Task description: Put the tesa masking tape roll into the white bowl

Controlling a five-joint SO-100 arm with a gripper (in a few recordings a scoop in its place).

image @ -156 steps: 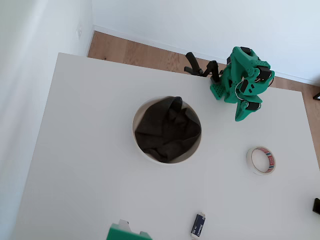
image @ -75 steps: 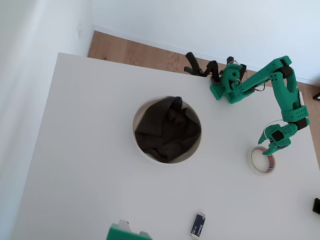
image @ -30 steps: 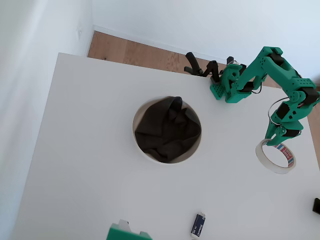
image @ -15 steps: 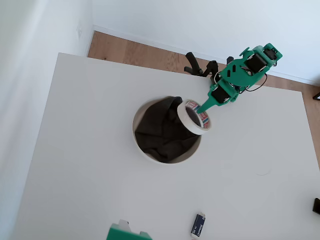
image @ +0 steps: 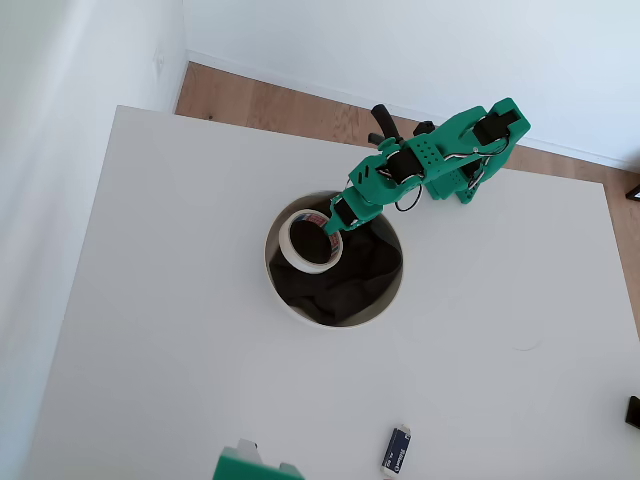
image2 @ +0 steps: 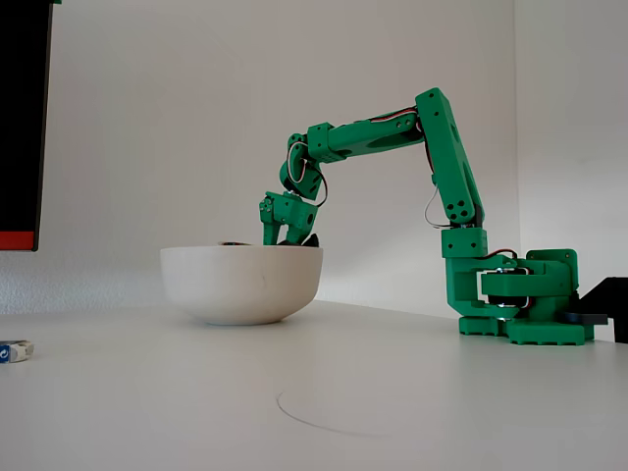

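The white bowl (image: 283,301) stands in the middle of the table, with crumpled black cloth (image: 350,275) inside it. The cream tesa masking tape roll (image: 297,247) hangs over the bowl's upper-left part, its red and blue core print facing up. My green gripper (image: 335,224) is shut on the ring's right edge, inside the bowl's outline. In the fixed view my gripper (image2: 287,234) dips to the rim of the bowl (image2: 240,285), and the bowl wall hides the tape.
A small blue-and-white rectangular object (image: 397,447) lies near the table's front edge, also low at the left (image2: 15,350). A green block (image: 255,466) sits at the bottom edge. Black clamps (image: 382,122) and the arm's base (image2: 520,299) stand at the back.
The arm swung left with the tape, from over the bowl's right rim to over its upper-left interior. The gripper has kept its hold on the ring.
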